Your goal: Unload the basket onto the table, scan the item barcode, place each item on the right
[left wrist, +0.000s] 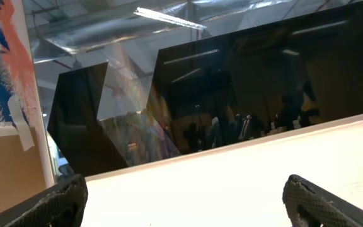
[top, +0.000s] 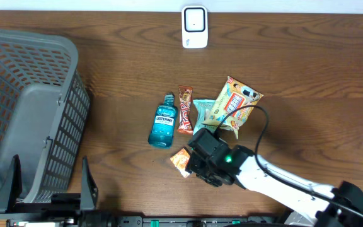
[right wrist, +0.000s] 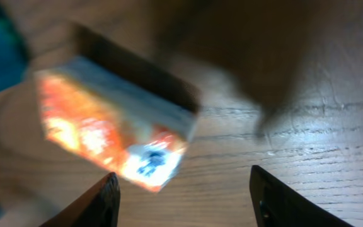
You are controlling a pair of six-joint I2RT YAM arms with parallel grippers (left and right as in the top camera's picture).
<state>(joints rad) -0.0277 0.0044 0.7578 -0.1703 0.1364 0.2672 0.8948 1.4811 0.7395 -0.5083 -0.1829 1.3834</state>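
Mouthwash bottle (top: 163, 129) labelled LISTERINE; snack bar (top: 185, 110) unreadable

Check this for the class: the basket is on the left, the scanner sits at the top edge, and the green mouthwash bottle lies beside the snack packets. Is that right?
One detail is wrong: the mouthwash bottle is blue, not green, as the overhead view shows. The rest holds: the basket is on the left, the scanner sits at the top edge, and the bottle lies beside the snack packets.
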